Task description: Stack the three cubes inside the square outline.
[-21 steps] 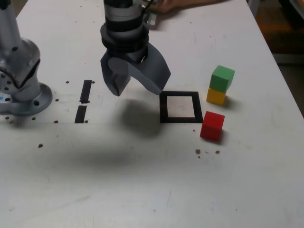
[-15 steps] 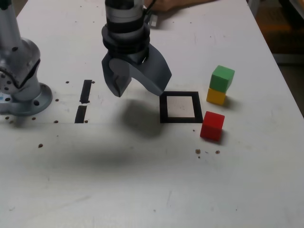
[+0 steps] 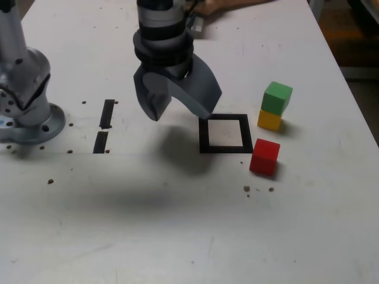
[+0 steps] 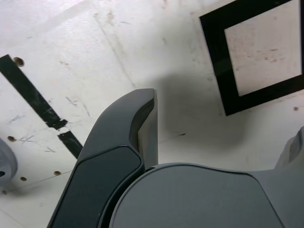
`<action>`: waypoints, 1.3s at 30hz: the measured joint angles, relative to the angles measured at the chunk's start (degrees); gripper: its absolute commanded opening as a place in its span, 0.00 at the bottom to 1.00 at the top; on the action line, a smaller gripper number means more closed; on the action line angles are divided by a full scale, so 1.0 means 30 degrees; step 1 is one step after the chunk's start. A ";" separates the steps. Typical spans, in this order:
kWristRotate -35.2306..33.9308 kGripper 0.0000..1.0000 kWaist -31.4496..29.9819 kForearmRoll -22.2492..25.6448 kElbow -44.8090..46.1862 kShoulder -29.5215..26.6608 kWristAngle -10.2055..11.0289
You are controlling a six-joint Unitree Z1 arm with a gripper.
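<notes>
My gripper (image 3: 179,113) hangs open above the white table with nothing between its fingers, just off the exterior view's left side of the square outline (image 3: 225,132). The outline is black tape around a bare white centre. A green cube (image 3: 277,97) sits on top of a yellow cube (image 3: 269,120) to the outline's right. By the outline's near right corner, a red cube (image 3: 264,157) rests on the table. The wrist view shows one dark finger (image 4: 128,137) and part of the square outline (image 4: 259,52); no cube appears there.
The arm's grey base (image 3: 26,94) stands at the exterior view's left. Two short black tape strips (image 3: 108,112) (image 3: 100,142) lie between the base and my gripper. A person's hand (image 3: 219,6) rests at the table's far edge. Small dark specks (image 3: 254,189) dot the surface.
My gripper has shifted a little toward the exterior view's right, closer to the square outline, still open. The cubes have not moved.
</notes>
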 measured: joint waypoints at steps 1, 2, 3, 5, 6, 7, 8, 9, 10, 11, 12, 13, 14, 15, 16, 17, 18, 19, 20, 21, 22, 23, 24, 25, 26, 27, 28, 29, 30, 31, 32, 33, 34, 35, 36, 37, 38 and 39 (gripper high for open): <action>0.0058 0.98 -0.0042 0.0038 -0.0174 0.0091 0.0036; 0.0142 0.98 -0.0075 0.0106 -0.0436 0.0220 0.0077; 0.0237 0.98 -0.0120 0.0208 -0.0723 0.0383 0.0100; 0.0481 0.98 -0.0209 0.0519 -0.1527 0.0836 0.0102; 0.0626 0.98 -0.0285 0.0781 -0.2048 0.1111 0.0096; 0.0706 0.98 -0.0363 0.1019 -0.2495 0.1369 0.0069; 0.0783 0.98 -0.0481 0.1311 -0.3004 0.1670 0.0014; 0.0875 0.98 -0.0596 0.1618 -0.3596 0.1984 -0.0049; 0.0972 0.98 -0.0720 0.1923 -0.4233 0.2383 -0.0121; 0.1057 0.98 -0.0811 0.2124 -0.4712 0.2742 -0.0202; 0.1164 0.98 -0.0882 0.2303 -0.5195 0.3082 -0.0325; 0.1299 0.97 -0.0931 0.2490 -0.5699 0.3471 -0.0477; 0.1489 0.97 -0.0985 0.2712 -0.6355 0.3915 -0.0668; 0.1600 0.97 -0.1022 0.2824 -0.6814 0.4251 -0.0828; 0.1669 0.97 -0.1065 0.2860 -0.7206 0.4551 -0.0993; 0.1758 0.97 -0.1114 0.2878 -0.7605 0.4841 -0.1189; 0.1851 0.97 -0.1160 0.2903 -0.8001 0.5157 -0.1395; 0.1934 0.97 -0.1215 0.2931 -0.8401 0.5502 -0.1601; 0.1998 0.97 -0.1248 0.2935 -0.8739 0.5764 -0.1770; 0.2062 0.97 -0.1275 0.2935 -0.9040 0.6043 -0.1936; 0.2131 0.97 -0.1280 0.2935 -0.9328 0.6336 -0.2133; 0.2203 0.97 -0.1280 0.2935 -0.9579 0.6559 -0.2333; 0.2276 0.97 -0.1280 0.2934 -0.9765 0.6728 -0.2486; 0.2371 0.97 -0.1280 0.2934 -0.9972 0.6929 -0.2661; 0.2450 0.97 -0.1280 0.2931 -1.0149 0.7116 -0.2812; 0.2491 0.97 -0.1280 0.2911 -1.0284 0.7284 -0.2939; 0.2526 0.97 -0.1280 0.2885 -1.0436 0.7451 -0.3084; 0.2555 0.97 -0.1280 0.2878 -1.0580 0.7588 -0.3211; 0.2579 0.97 -0.1280 0.2877 -1.0734 0.7737 -0.3337; 0.2593 0.97 -0.1280 0.2867 -1.0855 0.7850 -0.3442; 0.2594 0.97 -0.1280 0.2829 -1.0961 0.7982 -0.3558; 0.2594 0.97 -0.1280 0.2793 -1.1039 0.8107 -0.3668; 0.2594 0.97 -0.1276 0.2759 -1.1098 0.8243 -0.3781; 0.2594 0.97 -0.1273 0.2733 -1.1123 0.8348 -0.3866; 0.2594 0.97 -0.1267 0.2716 -1.1123 0.8412 -0.3897; 0.2594 0.97 -0.1236 0.2677 -1.1130 0.8464 -0.4012; 0.2594 0.97 -0.1180 0.2634 -1.1145 0.8493 -0.4168; 0.2593 0.97 -0.1109 0.2600 -1.1147 0.8538 -0.4295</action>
